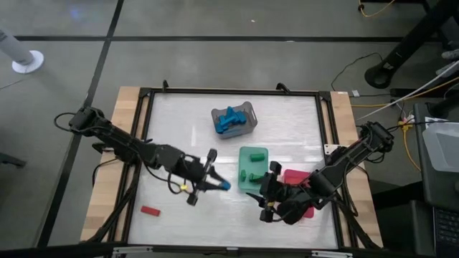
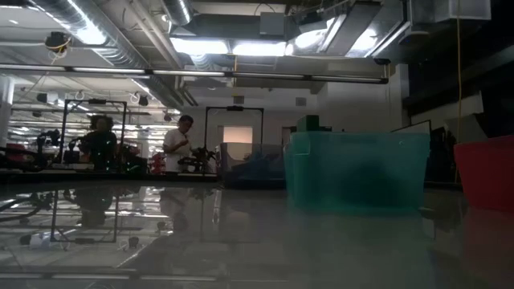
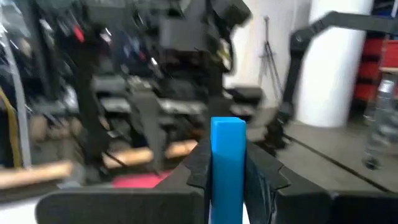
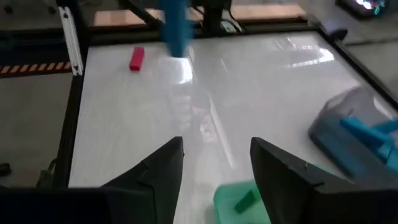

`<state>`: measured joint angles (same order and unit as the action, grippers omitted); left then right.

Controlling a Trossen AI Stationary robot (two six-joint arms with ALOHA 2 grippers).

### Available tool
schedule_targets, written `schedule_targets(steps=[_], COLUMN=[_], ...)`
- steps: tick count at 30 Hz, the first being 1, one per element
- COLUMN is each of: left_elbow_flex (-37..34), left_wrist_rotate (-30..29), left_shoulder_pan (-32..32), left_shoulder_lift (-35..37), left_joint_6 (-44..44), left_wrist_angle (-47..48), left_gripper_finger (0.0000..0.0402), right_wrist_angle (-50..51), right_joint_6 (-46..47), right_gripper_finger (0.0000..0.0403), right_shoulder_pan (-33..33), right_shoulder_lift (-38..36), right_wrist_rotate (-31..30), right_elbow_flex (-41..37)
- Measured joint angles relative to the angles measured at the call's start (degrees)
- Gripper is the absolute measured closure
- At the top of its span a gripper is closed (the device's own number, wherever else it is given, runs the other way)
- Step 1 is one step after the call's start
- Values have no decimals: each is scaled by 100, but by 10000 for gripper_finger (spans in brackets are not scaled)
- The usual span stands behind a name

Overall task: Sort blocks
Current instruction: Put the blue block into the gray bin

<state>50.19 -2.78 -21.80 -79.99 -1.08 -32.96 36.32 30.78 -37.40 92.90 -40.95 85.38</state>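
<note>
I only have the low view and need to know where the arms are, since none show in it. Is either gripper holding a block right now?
Observer: Yes. The left gripper is shut on a blue block, which stands upright between its fingers.
Operator: And the right one?
Observer: The right gripper is open and empty, above the near end of the green tray.
Operator: Any blocks left loose on the table?
Observer: One red block lies on the table near its front left corner.
</note>
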Motion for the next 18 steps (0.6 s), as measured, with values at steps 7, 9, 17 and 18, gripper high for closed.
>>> schedule_targets(steps=[7,9,17,18], left_elbow_flex=[114,114,114,114], left_wrist_rotate=[1,-1,-5,-3], left_shoulder_pan=[325,364,391,398], left_shoulder_lift=[4,4,4,4], left_joint_6=[-891,-1033,-1182,-1245], left_wrist_angle=[-224,-232,-603,-644], left_gripper_finger=[359,356,360,360], right_wrist_angle=[-1102,-1352,-1831,-1897], right_joint_6=[-1356,-1622,-2092,-2140], right_gripper_finger=[214,214,214,214], right_shoulder_pan=[534,697,1324,1388], right_shoulder_lift=[0,0,0,1], right_wrist_rotate=[325,609,1485,1637], right_elbow_flex=[0,0,0,0])
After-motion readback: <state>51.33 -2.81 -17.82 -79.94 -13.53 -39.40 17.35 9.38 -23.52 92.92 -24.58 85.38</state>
